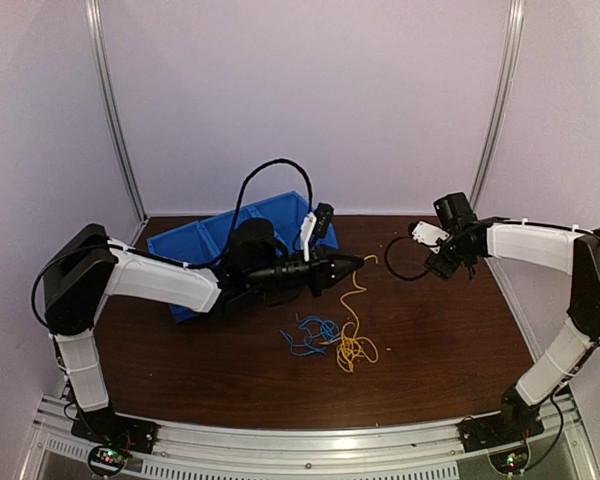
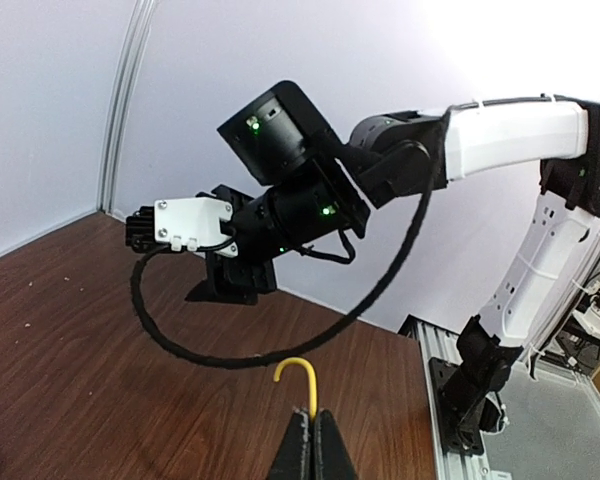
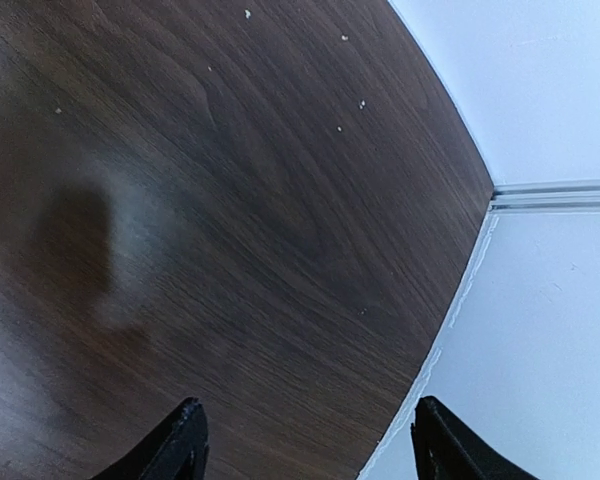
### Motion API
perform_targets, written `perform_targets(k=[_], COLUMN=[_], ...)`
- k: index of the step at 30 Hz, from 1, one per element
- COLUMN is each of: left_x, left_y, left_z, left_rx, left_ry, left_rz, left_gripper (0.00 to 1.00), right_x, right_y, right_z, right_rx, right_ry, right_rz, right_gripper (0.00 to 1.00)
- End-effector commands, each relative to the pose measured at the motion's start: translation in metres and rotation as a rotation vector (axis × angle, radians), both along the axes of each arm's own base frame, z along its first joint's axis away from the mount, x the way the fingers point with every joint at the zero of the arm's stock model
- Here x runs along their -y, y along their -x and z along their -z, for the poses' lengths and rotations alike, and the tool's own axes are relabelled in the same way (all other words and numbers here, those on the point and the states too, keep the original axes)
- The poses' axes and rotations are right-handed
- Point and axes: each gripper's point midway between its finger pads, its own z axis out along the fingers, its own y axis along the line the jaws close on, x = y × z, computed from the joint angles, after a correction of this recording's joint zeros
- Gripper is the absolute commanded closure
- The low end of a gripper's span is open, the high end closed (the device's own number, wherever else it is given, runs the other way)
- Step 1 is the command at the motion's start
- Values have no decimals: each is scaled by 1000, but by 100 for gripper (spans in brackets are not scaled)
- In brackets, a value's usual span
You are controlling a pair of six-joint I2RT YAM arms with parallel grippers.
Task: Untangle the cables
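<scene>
Left end effector (image 2: 311, 415) pinching yellow cable (image 1: 352, 350), blue bin (image 1: 190, 245) behind

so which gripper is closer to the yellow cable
Left. The left gripper is shut on one end of the yellow cable, holding it above the table. The right gripper hangs open farther right, touching no cable.
</scene>
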Motion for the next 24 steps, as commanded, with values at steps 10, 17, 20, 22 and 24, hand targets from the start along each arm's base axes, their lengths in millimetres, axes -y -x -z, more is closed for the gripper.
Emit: perform_targets(k=[10, 17, 20, 22, 24], left_x=[20, -2, -9, -14, -17], left_y=[-16, -21, -24, -25, -25], left_z=[-107, -173, -190, -200, -211], left_rx=[147, 203, 225, 242, 257], left_ry=[181, 232, 238, 252, 266], left_rz=[-67, -178, -218, -239, -254], left_gripper=[100, 100, 100, 100, 100], right_x=[-99, -153, -167, -175, -183], right_y=[56, 106, 126, 134, 140], right_z=[-129, -137, -136, -133, -127], right_rx=[117, -40, -122, -161, -187], right_ry=[-694, -1035, -1129, -1148, -1134], right_rz=[-364, -671, -791, -841, -872], right_gripper=[28, 24, 22, 22, 22])
